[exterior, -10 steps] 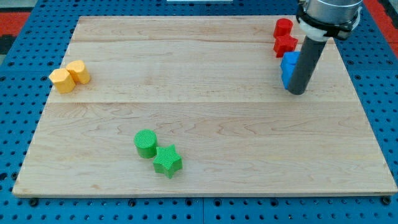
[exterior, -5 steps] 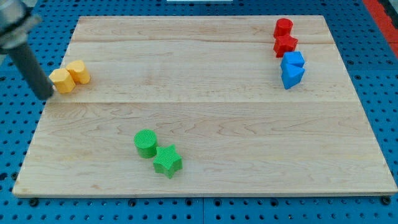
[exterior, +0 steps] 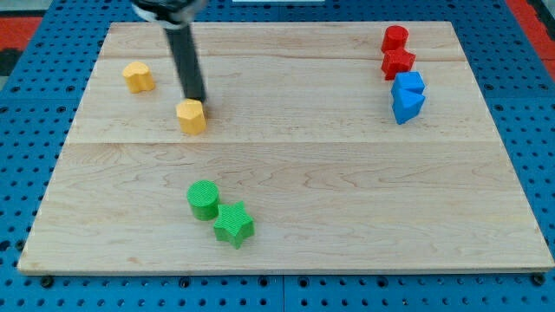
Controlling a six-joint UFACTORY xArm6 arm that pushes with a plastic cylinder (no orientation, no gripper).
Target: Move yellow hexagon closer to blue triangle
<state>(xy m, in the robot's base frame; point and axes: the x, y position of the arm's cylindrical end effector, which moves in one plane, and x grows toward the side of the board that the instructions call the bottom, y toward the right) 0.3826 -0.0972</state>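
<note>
The yellow hexagon (exterior: 192, 115) lies left of the board's middle. My tip (exterior: 199, 100) stands at its upper right edge, touching or almost touching it; the dark rod leans up toward the view's top left. The blue triangle (exterior: 408, 107) lies far off at the view's right, just under another blue block (exterior: 409, 85). A second yellow block (exterior: 137, 76) sits apart at the upper left.
Two red blocks (exterior: 395, 37) (exterior: 398, 61) stand above the blue pair at the top right. A green cylinder (exterior: 203, 199) and a green star (exterior: 233, 224) touch each other at the lower middle left. The wooden board (exterior: 347, 191) lies on a blue pegboard.
The rod has swung from the board's left edge to left of centre. The two yellow blocks have separated: one moved right and slightly down, the other up and right.
</note>
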